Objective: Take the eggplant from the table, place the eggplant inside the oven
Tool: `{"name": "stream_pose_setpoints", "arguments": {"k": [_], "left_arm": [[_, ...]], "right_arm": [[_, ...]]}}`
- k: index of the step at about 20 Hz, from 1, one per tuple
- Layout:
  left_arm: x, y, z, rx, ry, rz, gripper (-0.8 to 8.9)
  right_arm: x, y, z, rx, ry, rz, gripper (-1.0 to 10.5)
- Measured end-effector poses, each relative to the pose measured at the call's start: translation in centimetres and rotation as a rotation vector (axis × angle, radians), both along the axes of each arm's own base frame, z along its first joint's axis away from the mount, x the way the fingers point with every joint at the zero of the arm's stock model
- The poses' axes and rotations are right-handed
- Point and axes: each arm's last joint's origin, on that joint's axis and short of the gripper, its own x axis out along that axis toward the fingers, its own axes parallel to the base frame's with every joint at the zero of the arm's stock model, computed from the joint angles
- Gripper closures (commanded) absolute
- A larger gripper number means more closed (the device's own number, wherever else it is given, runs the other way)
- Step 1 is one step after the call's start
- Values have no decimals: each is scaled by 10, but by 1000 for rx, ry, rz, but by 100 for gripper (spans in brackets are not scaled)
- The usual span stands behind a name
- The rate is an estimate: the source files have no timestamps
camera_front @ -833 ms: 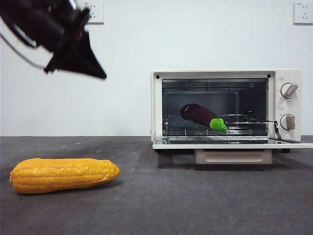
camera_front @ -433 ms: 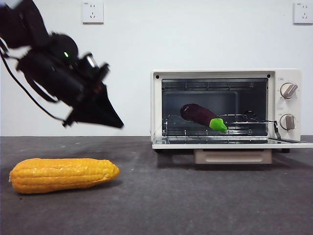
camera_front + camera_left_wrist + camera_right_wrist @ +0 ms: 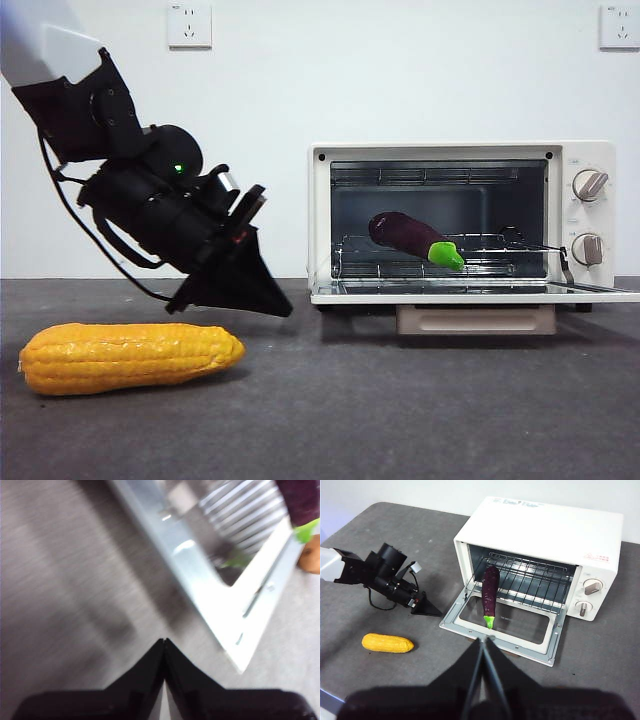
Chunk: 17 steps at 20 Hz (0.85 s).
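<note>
Three views make up this moment, and we take them in turn.

Front view: the eggplant (image 3: 408, 236) lies on the wire rack (image 3: 440, 262) inside the open oven (image 3: 462, 222), its fat purple end toward the back and its green stem tip toward the lowered door (image 3: 470, 291). The left gripper (image 3: 255, 292) hangs low over the table (image 3: 330, 400), between the corn cob (image 3: 128, 356) and the oven, touching neither. We judge the placing done.

Left wrist view: blurred. We see the left gripper's jaws pressed together, holding nothing, over bare grey table, with the corner of the oven door nearby and a sliver of eggplant (image 3: 300, 502) at the frame's edge.

Right wrist view: from high above, the right gripper (image 3: 484, 641) has its jaws closed together and empty. The eggplant (image 3: 490, 594) lies lengthwise on the rack, with its stem reaching over the door hinge.

We judge the eggplant light, stiff and glossy, so likely slippery. The thick middle looks the surest place to grip; the tapered stem end would slide. Its stem overhang could catch a closing door. Open table lies all round the left arm. The door's front edge and the corn are its nearest obstacles.
</note>
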Motion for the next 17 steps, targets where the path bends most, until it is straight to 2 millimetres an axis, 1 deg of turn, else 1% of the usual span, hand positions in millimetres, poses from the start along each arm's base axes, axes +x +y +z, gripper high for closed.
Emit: {"name": "stream_pose_setpoints", "arguments": {"k": [8,11,17], "left_arm": [[-1,-20,-11,-31,10,-19,822],[-1,-22,-18,-41,28,-27,822],[1,-23,-17,-77,28,-27,822]], "right_arm": [[-7,-2,1,7,-18,1,958],[-11,-4,1,10,-30,1,958],[-18,-6,1,16,-45,1,958]]}}
